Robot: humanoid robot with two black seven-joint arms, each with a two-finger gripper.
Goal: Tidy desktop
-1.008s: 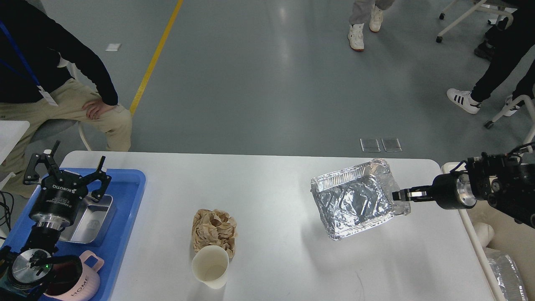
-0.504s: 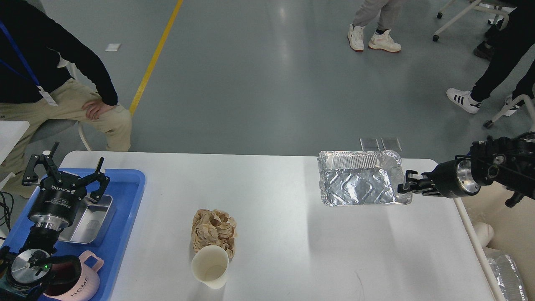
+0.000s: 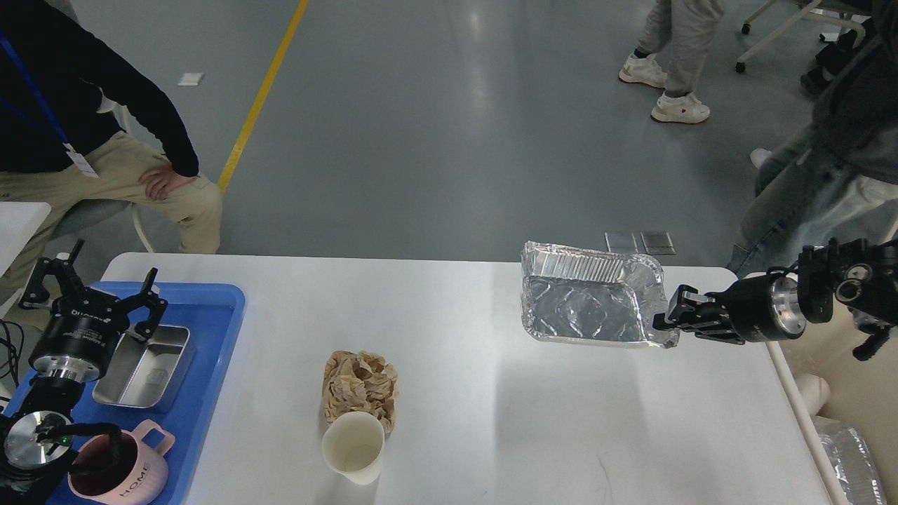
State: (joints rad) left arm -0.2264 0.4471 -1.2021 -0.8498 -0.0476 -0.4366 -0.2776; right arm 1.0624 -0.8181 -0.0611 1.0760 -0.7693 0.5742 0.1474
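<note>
The white desktop (image 3: 463,435) fills the lower view. My right gripper (image 3: 663,325) is shut on the right rim of a crumpled foil tray (image 3: 586,305) and holds it lifted above the desktop's far right part. A crumpled brown paper ball (image 3: 359,384) lies at centre-left with a white paper cup (image 3: 353,447) just in front of it. My left gripper (image 3: 90,294) is open and empty above the blue tray (image 3: 210,330), over a steel tin (image 3: 144,366). A pink mug (image 3: 130,471) stands at the tray's near end.
A cream bin (image 3: 849,414) with foil inside stands beyond the desktop's right edge. A seated person (image 3: 91,147) is at the far left. Other people stand on the floor at the far right (image 3: 807,189).
My right gripper raised the foil tray slightly higher and levelled it. My left gripper drew back to the left. A person walked in at the far right.
</note>
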